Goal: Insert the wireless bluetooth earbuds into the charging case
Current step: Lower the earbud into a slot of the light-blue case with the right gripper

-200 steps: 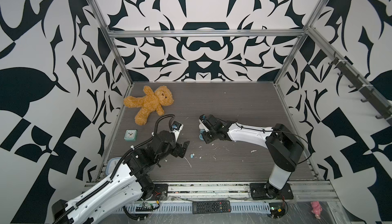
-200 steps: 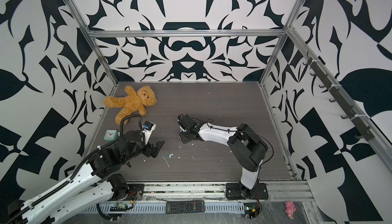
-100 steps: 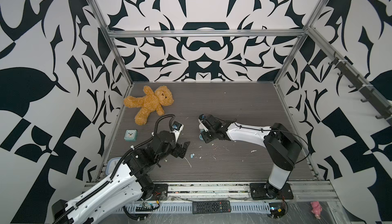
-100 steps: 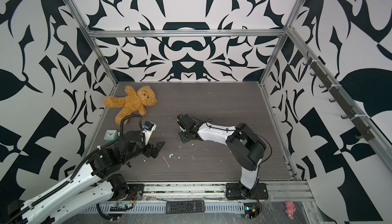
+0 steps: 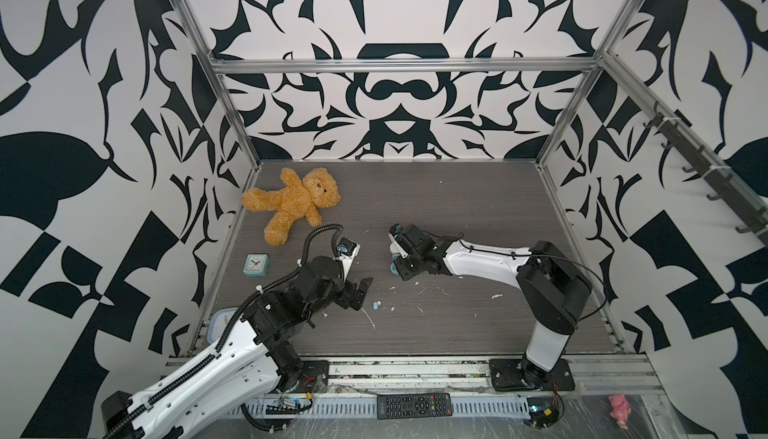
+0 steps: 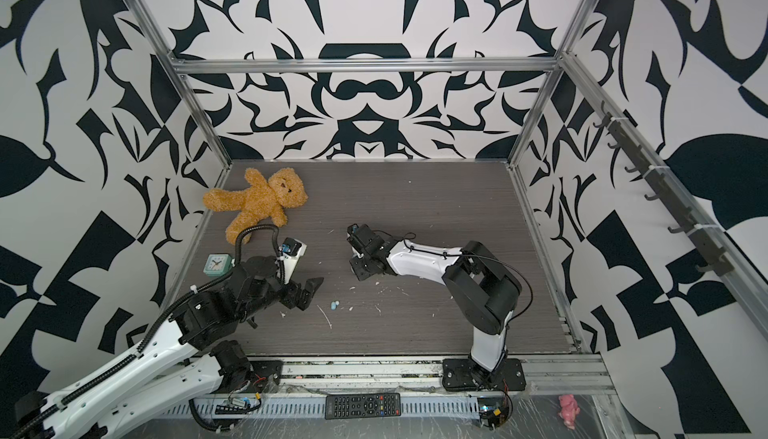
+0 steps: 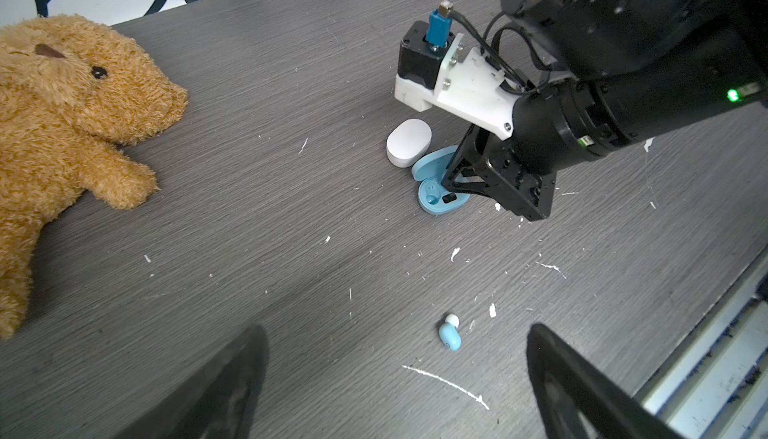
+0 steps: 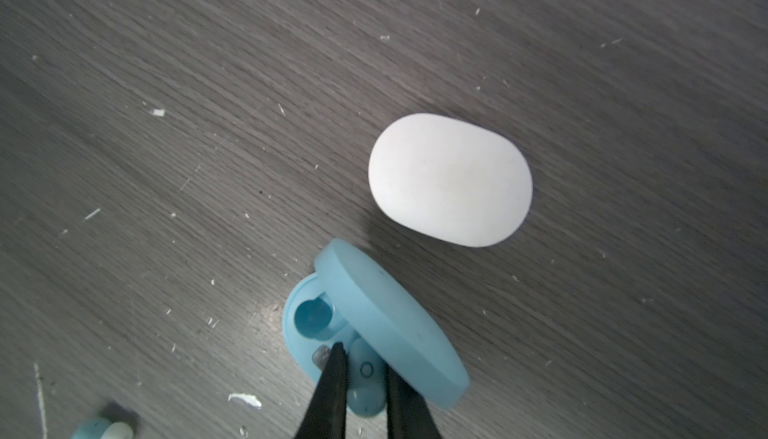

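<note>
1. The right jaws were almost closed on a light blue earbud (image 8: pixel 365 374) and held it at one pocket of the open blue charging case (image 8: pixel 296 333). The case sat on the desk (image 7: pixel 291 208) just beside a closed white case (image 8: pixel 451 179). If the bud went down tilted, it would probably ride on the pocket's rim instead of seating.
2. The lid (image 8: pixel 390 324) stood tilted up close against one side of the right jaws. A sideways drift could knock it shut on the bud or tip the case.
3. Nothing pinned the case down. An off-centre push might slide it into the white case or flip it.
4. The bud looked small and smooth. Opening the right jaws before it was fully seated could drag it back out.
5. The other pocket (image 8: pixel 312 316) was empty. A loose earbud (image 7: pixel 449 336), light blue with a white tip, lay on the desk well apart from the case. It lay ahead of the left jaws, which were spread wide and held nothing. A rounded bud like that could roll or squirt away if pinched off-centre.
6. Bringing the loose bud over while the right arm was at the case risked the arms colliding.
7. No white buds were visible, and I could not tell whether the white case held them.
</note>
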